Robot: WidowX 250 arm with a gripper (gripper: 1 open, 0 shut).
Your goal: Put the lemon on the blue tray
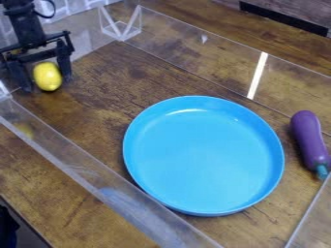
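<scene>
Gripper open at the lemon, fingers apart (contact unclear). Lemon on wooden table, near the clear wall, well apart from the blue tray; eggplant beside tray.

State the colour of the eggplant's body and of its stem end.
The eggplant has a purple body and a teal stem end, showing best in the current camera view.

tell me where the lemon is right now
In the camera view, the lemon sits at the upper left on the wooden table, at the pincer, well left of the blue tray.
</scene>
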